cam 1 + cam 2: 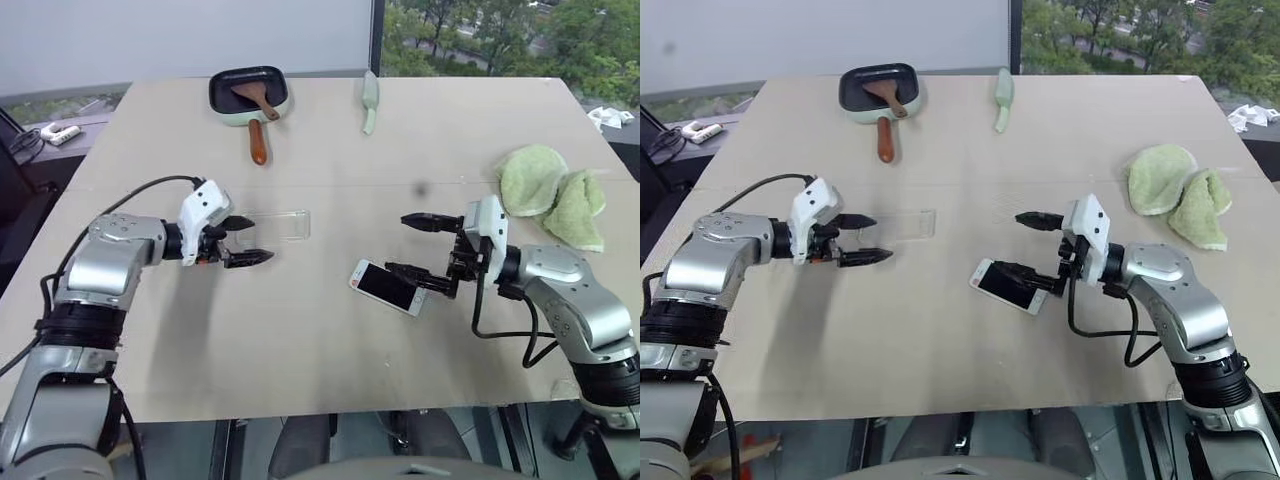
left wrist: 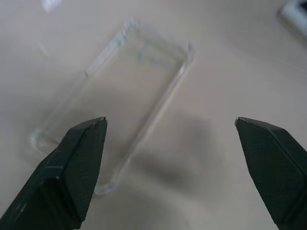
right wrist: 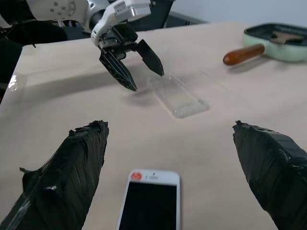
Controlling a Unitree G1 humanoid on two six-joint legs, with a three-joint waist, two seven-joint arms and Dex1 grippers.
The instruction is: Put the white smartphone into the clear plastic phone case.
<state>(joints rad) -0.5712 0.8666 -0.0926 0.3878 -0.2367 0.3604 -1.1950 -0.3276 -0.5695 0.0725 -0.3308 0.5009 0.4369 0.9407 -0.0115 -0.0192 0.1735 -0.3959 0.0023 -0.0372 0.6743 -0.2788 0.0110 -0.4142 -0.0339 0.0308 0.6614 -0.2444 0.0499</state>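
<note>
White smartphone [image 1: 388,287]: flat on table [image 1: 300,350], screen up, just beside right tool [image 1: 428,251], jaws wide, empty. Clear plastic phone case [image 1: 279,224]: flat on table, unfilled, just beyond left tool [image 1: 245,240], jaws wide, empty.

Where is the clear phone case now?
The clear plastic phone case lies flat on the table, left of centre, just beyond the open left gripper, apart from the white smartphone.

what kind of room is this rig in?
Probably an office or lab, upper floor: a plain worktable by a big window looking down on trees, with a power strip on a side desk.
</note>
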